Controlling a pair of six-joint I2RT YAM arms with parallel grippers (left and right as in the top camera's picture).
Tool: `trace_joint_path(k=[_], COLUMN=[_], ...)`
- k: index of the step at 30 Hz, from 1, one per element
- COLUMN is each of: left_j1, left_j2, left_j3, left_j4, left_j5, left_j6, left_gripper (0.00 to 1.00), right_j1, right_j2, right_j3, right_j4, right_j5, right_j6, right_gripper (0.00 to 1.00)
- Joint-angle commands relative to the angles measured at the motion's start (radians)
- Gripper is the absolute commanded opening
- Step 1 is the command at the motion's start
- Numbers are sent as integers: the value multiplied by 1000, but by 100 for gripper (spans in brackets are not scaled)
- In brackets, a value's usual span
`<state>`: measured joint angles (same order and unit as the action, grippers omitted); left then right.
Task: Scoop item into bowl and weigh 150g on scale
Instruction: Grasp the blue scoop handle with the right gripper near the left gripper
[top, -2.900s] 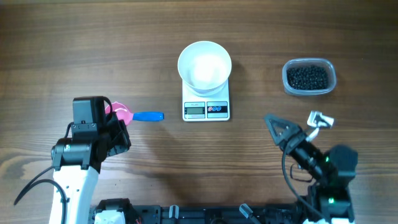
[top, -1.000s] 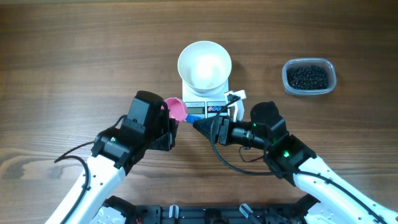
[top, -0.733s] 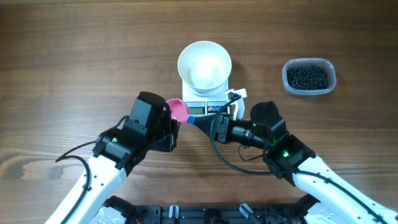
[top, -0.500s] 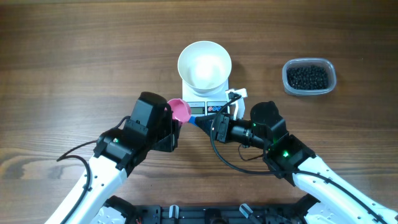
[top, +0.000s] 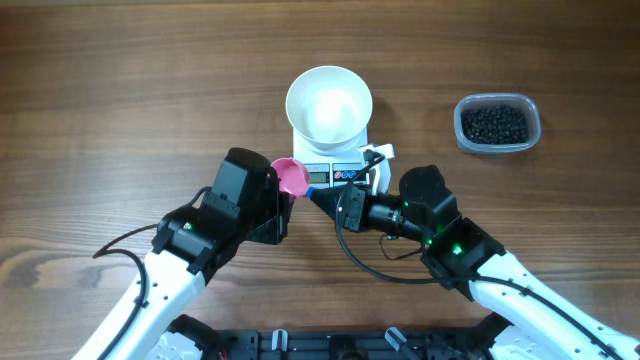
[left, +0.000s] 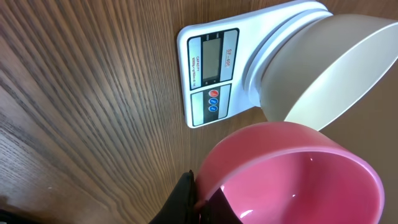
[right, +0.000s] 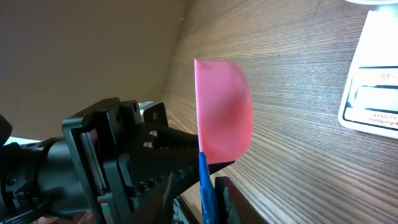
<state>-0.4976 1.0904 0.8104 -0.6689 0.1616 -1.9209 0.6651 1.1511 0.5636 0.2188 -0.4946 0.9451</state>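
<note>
Both arms have swung in from the sides of the table (top: 120, 80) and now meet tip to tip. The left gripper (top: 284, 197) is pressed together on the rim of a pink scoop (top: 291, 176). The right gripper (top: 318, 197) flanks its blue handle (right: 206, 183); whether it pinches cannot be told. Just beyond both grippers sits the scale (top: 347, 176), with the white bowl (top: 329, 103) on it. The beads (top: 493, 124) lie in a tub (top: 537, 122), well apart to the right arm's right.

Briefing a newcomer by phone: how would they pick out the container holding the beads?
Find the white scale mid-table, with the bowl on it. To its right a tub stands alone. Unlike the round white bowl, it is clear, rectangular and full of black beads.
</note>
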Motion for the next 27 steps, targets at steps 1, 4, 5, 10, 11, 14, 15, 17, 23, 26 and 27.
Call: trace_joint_path(k=[1, 4, 5, 10, 11, 14, 15, 17, 23, 26, 27], left_j1=[-6, -5, -5, -5, -5, -5, -6, -6, -5, -5, -5], left_j2=[5, 5, 5, 5, 5, 5, 5, 5, 5, 5, 5], left_j3=[1, 1, 1, 1, 1, 1, 1, 1, 1, 1, 1], left_j4=[0, 0, 0, 0, 0, 0, 0, 0, -1, 0, -1], left_j5=[-9, -9, -9, -9, -9, -2, -1, 4, 5, 5, 5], left_j6=[-3, -3, -3, -3, -3, -3, -2, -2, -2, 5, 5], left_gripper=[4, 4, 4, 4, 4, 4, 4, 4, 4, 16, 24], right_j1=[3, 3, 3, 3, 3, 3, 3, 3, 3, 3, 3], right_j2=[4, 4, 4, 4, 4, 4, 4, 4, 4, 4, 4], right_j3=[21, 21, 21, 21, 21, 21, 21, 21, 21, 21, 21], right_j4=[7, 7, 7, 7, 7, 7, 7, 8, 53, 57, 58], right_j5=[16, 13, 12, 3, 1, 1, 1, 1, 1, 6, 6], right_j6=[0, 0, 0, 1, 1, 1, 1, 1, 0, -11, -32], right_gripper=[22, 21, 20, 12, 9, 5, 4, 5, 5, 4, 4])
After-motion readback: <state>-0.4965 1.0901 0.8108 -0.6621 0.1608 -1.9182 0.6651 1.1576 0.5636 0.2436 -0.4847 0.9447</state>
